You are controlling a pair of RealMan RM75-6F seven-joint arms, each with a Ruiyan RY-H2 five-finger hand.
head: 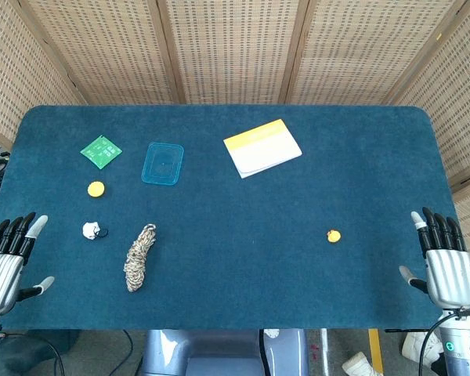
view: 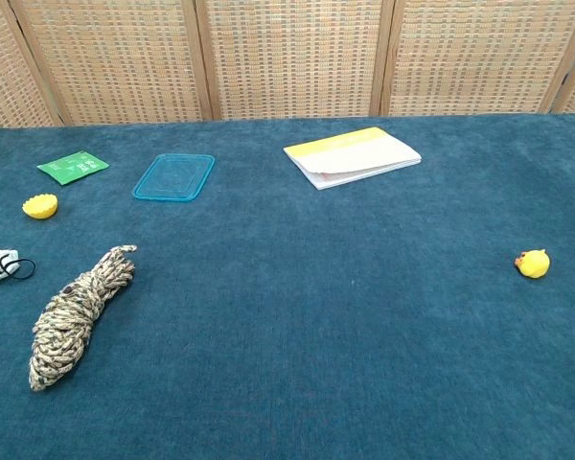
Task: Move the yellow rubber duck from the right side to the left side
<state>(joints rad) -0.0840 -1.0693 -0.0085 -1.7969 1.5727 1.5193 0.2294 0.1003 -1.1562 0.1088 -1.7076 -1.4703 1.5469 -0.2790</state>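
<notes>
yellow rubber duck [head: 334,235] small and blurry, left hand [head: 5,262] cut off at edge, right hand [head: 446,266] empty, fingers apart on both

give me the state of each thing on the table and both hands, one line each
yellow rubber duck: upright on the right side of the cloth, untouched
left hand: open, at the table's left edge
right hand: open, at the table's right edge
notebook: closed, lying flat
blue lid: lying flat
rope: coiled in a bundle
green packet: lying flat
yellow cup: sitting on the cloth
white clip: lying by the rope
</notes>
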